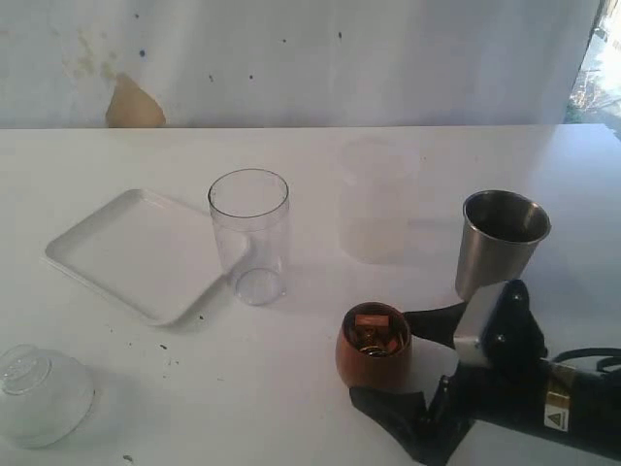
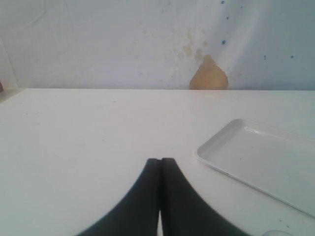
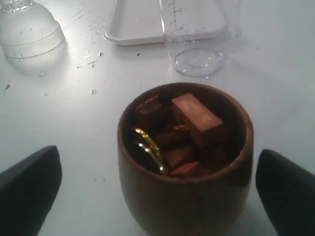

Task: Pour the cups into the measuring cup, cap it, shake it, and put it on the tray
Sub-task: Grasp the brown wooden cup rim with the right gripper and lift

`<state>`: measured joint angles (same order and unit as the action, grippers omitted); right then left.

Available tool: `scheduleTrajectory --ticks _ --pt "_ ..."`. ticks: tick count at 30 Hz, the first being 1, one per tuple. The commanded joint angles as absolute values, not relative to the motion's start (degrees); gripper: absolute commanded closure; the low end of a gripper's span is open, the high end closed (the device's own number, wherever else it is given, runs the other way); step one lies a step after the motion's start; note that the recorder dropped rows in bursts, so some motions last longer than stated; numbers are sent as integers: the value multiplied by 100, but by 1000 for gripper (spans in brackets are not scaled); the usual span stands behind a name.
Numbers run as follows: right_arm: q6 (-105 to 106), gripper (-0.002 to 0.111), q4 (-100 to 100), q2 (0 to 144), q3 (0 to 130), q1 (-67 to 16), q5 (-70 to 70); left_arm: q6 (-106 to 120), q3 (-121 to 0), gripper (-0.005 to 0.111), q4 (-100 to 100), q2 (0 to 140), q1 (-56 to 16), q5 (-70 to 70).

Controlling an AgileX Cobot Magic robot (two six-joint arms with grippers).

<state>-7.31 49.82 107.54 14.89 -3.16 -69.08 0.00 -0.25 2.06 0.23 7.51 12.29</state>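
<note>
The brown wooden cup [image 1: 374, 346] [image 3: 184, 162], filled with reddish-brown blocks and something shiny gold, stands on the white table. My right gripper [image 1: 382, 357] [image 3: 160, 191] is open around it, one finger [image 3: 29, 189] on each side with a gap to the cup's wall. The steel tumbler [image 1: 500, 243] stands just behind the right arm. Further left is the tall clear measuring cup [image 1: 249, 236] [image 3: 197, 34], upright beside the white tray [image 1: 131, 252] [image 3: 140, 24] [image 2: 261, 162]. My left gripper [image 2: 160, 161] is shut on nothing above bare table, outside the exterior view.
A clear domed piece [image 1: 39, 393] [image 3: 29, 29] lies at the table's front left. A frosted whitish cup [image 1: 374, 199] stands behind the wooden cup. Small dark specks dot the table near the tray. A wall with a tan patch [image 1: 134, 105] backs the table.
</note>
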Motion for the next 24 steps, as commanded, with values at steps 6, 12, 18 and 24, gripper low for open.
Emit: scheduleTrajectory --ticks 6,12,18,24 --pt "-594 4 4872 11327 2068 -399 -6996 0 0 106 187 0 722 1162" --pt "-594 4 4883 11719 2296 -399 -6996 0 0 106 187 0 722 1162" --pt "-511 4 4914 11948 2451 -399 -6996 0 0 106 187 0 722 1162" --pt "-474 4 4914 11948 2559 -423 -6996 0 0 106 187 0 722 1162"
